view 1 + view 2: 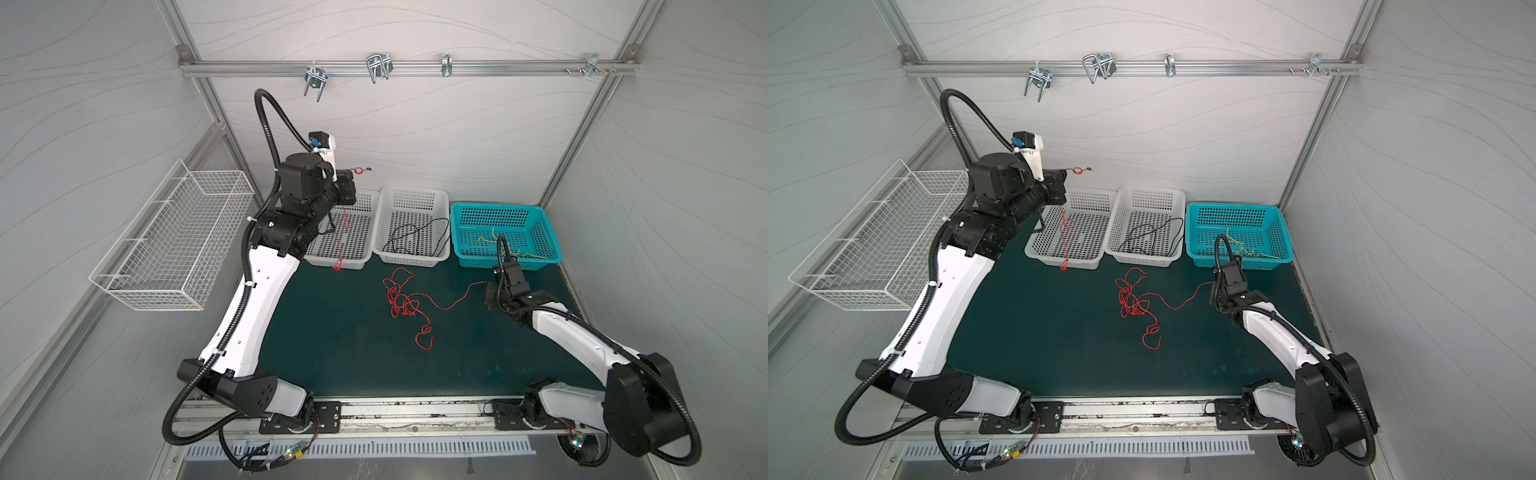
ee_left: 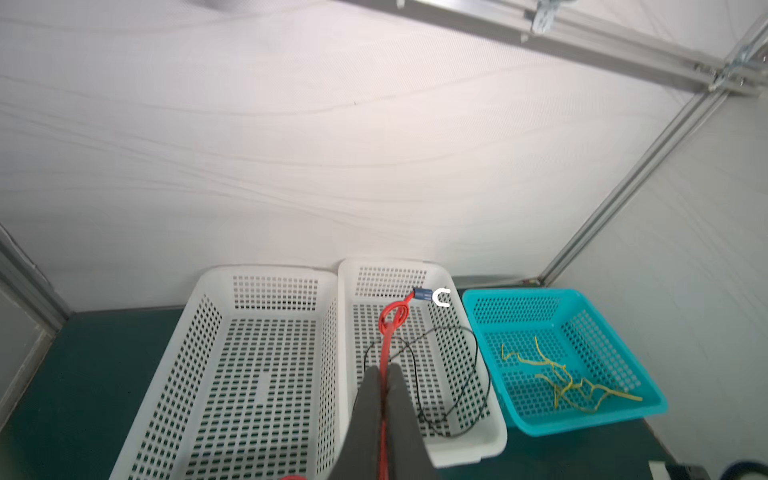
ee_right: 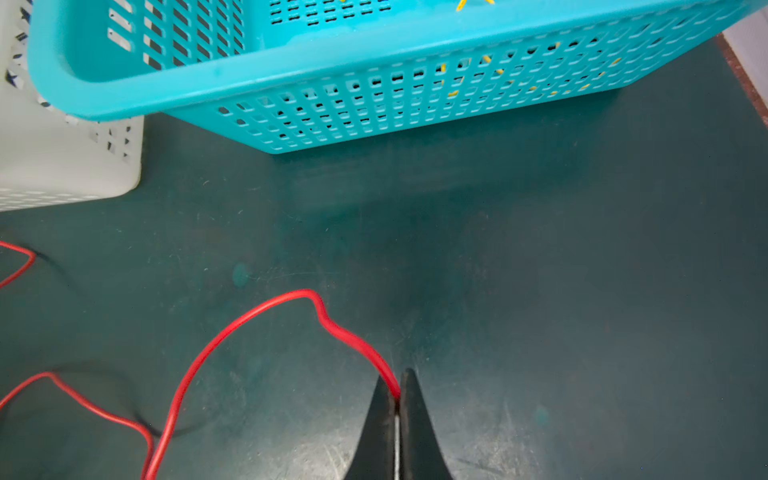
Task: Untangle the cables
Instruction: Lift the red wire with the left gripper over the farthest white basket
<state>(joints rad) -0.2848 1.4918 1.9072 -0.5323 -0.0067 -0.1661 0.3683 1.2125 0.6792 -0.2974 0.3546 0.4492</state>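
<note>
My left gripper (image 2: 385, 368) hangs high over the left white basket (image 1: 360, 261) and is shut on a red cable (image 2: 388, 332). A blue plug with a fork tip (image 2: 432, 296) sticks out past the fingers. This cable's rest hangs down (image 1: 338, 237) to the basket's front rim. My right gripper (image 3: 397, 376) is low over the green mat, in front of the teal basket (image 1: 498, 206), shut on the end of another red cable (image 3: 257, 311). That cable runs left into a red tangle (image 1: 401, 301) mid-mat. A black cable (image 1: 415, 239) lies in the middle white basket (image 1: 415, 192). Yellowish cable (image 2: 565, 384) lies in the teal basket.
A white wire rack (image 1: 174, 241) hangs on the left wall beside the left arm. Metal hooks (image 1: 378, 66) sit on the rail across the back wall. The three baskets stand in a row along the mat's far edge.
</note>
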